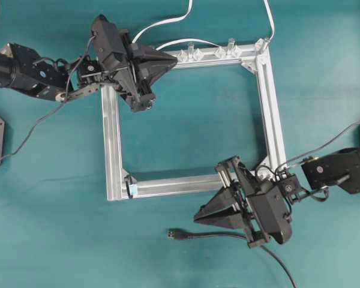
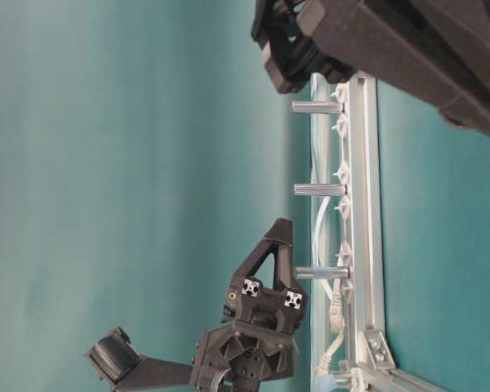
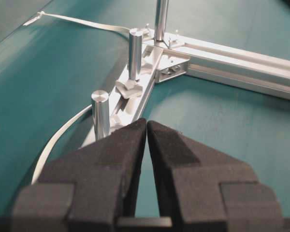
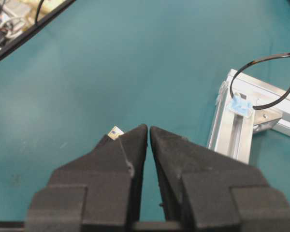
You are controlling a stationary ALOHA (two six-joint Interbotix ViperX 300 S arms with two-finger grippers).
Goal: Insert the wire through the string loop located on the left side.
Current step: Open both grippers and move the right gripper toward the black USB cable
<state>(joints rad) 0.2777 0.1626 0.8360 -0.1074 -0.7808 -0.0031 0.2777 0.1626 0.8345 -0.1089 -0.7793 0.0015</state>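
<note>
So nothing is done yet. My right end effector (image 1: 199, 215) and left end effector (image 1: 175, 58) are both pressed together, holding nothing. The wire (image 1: 179, 234) lies on the surface below the frame (image 1: 112, 144). The string loop (image 4: 268, 82) at the frame's corner waits.

No legible text, labels, brand marks, numbers or signs were found in any view; none could be read on the square silver aluminium frame (image 1: 270, 96) or on the black plastic arm housings.
</note>
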